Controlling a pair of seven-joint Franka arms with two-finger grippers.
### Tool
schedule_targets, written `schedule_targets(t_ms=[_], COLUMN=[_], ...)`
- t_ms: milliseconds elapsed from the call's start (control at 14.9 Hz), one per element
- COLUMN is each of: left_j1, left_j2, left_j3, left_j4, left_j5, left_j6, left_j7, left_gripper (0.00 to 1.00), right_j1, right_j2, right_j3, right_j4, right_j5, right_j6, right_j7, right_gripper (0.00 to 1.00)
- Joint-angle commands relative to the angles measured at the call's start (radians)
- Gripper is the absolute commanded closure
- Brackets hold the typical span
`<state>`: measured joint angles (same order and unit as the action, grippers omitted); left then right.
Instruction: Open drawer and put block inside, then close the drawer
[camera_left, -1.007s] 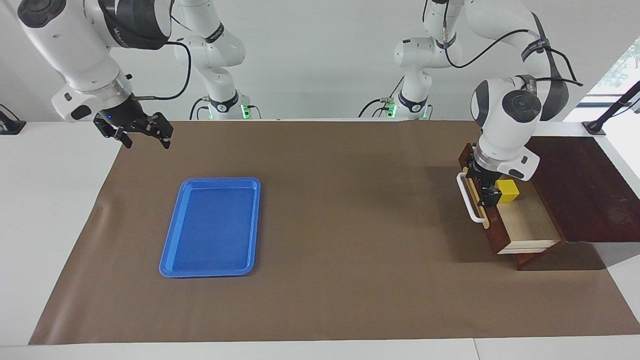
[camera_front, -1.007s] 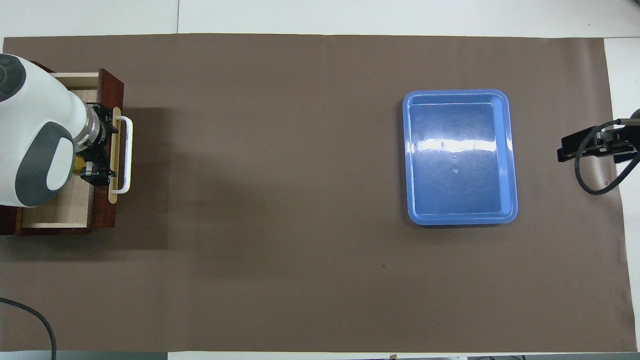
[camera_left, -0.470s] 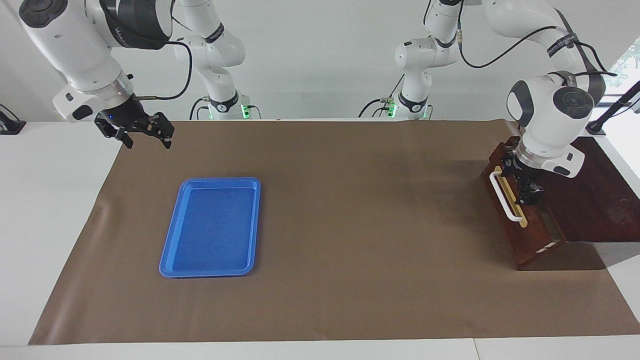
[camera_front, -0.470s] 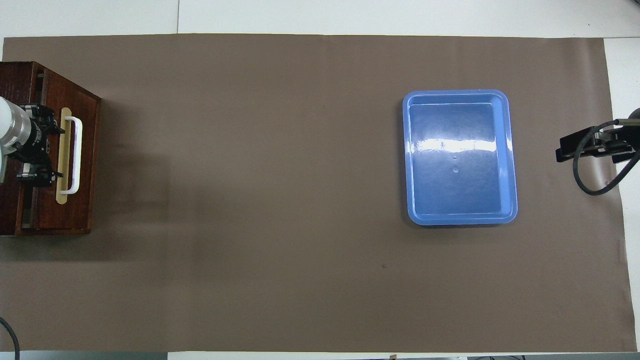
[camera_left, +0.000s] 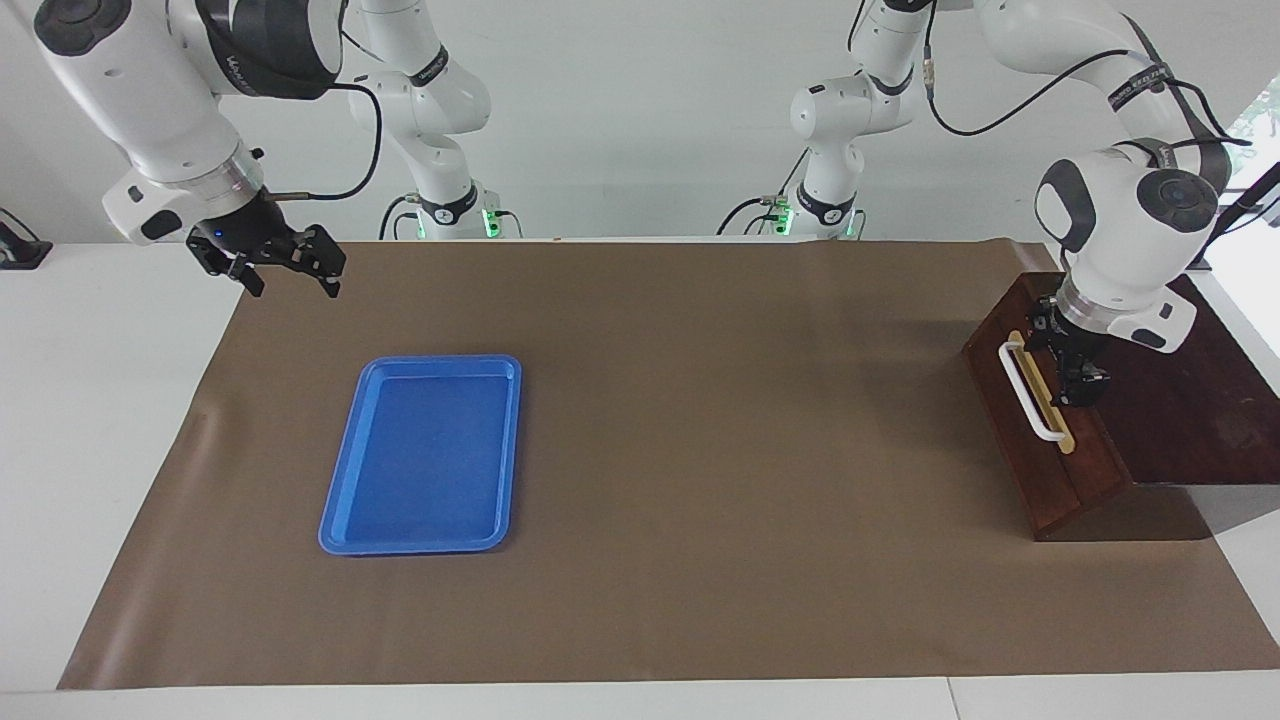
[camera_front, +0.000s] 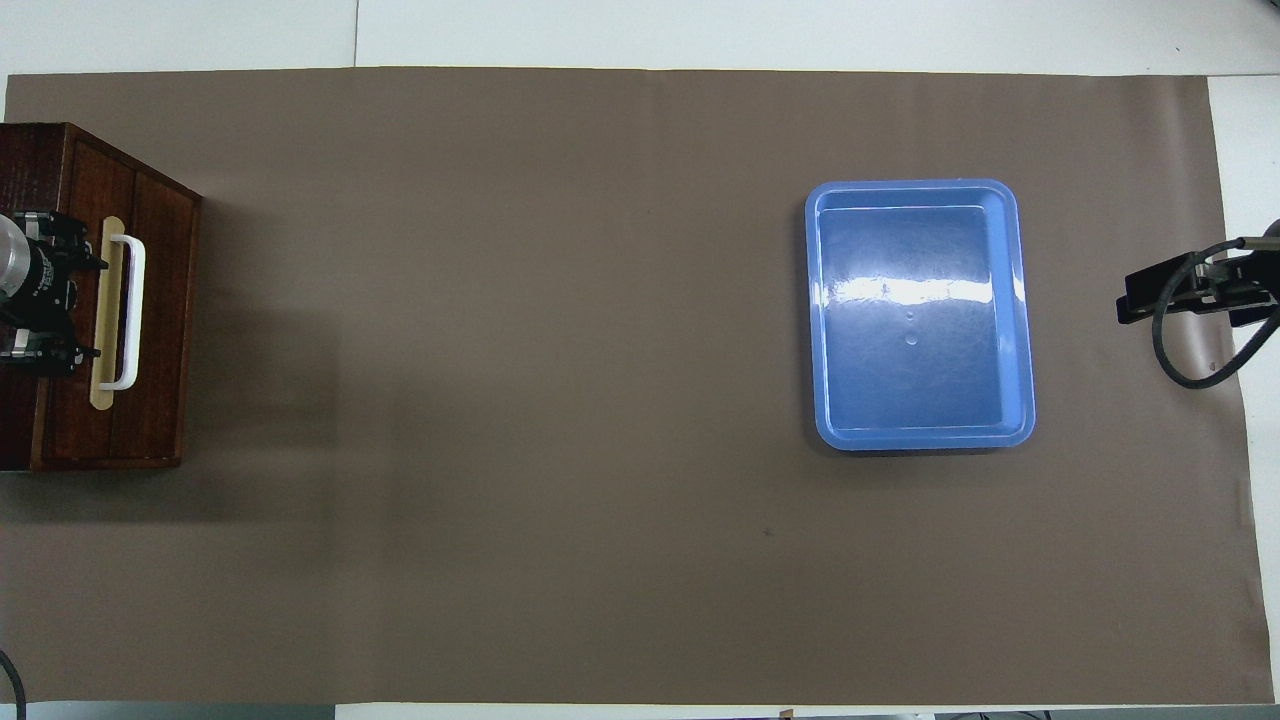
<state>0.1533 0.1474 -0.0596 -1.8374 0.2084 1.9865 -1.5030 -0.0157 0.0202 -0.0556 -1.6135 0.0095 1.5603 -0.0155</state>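
Note:
The dark reddish-brown drawer (camera_left: 1000, 390) (camera_front: 155, 300) sits pushed fully into its box cabinet (camera_left: 1180, 400) at the left arm's end of the table. Its white bar handle (camera_left: 1030, 390) (camera_front: 130, 310) faces the middle of the table. My left gripper (camera_left: 1070, 365) (camera_front: 40, 295) is open at the top edge of the drawer front, just above the tan strip, with nothing between its fingers. The block is hidden. My right gripper (camera_left: 290, 265) hangs open and empty in the air over the right arm's end of the mat, where that arm waits.
A flat blue tray (camera_left: 420, 455) (camera_front: 920, 315) lies empty on the brown mat (camera_left: 700, 450) toward the right arm's end. The mat covers most of the white table, and the cabinet stands at its edge.
The drawer has slid from wide open to fully shut, and the yellow block lying in it has gone out of sight. My left gripper moved with the drawer front toward the cabinet. The right arm stayed still.

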Motion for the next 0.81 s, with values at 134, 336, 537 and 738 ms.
schedule_targets(t_ms=[134,336,537,738], left_j1=[0.008,-0.001,-0.055,-0.098], left_j2=[-0.05,-0.133,-0.184,-0.206], left_j3=[-0.022,-0.025,-0.022,-0.022], left_j4=[0.047,0.049,0.049,0.047], left_j5=[0.003,-0.093,-0.122,-0.124], left_j6=[-0.149,-0.201,-0.297,-0.36], left_j7=[0.251,0.525,0.806,0.987], left_gripper=[0.0,0.0,0.0,0.0], right_j1=[-0.03,-0.029,-0.026,-0.02], right_j2=[-0.002,-0.002,-0.002,-0.002], right_j3=[0.022,0.028,0.028,0.028], right_j4=[0.009,0.009,0.012,0.012], right_j5=[-0.003,-0.003,-0.003,-0.003], right_j6=[-0.025,-0.031,-0.034,-0.034], right_j7=[-0.024,-0.023,-0.024,-0.024], right_gripper=[0.0,0.0,0.0,0.0])
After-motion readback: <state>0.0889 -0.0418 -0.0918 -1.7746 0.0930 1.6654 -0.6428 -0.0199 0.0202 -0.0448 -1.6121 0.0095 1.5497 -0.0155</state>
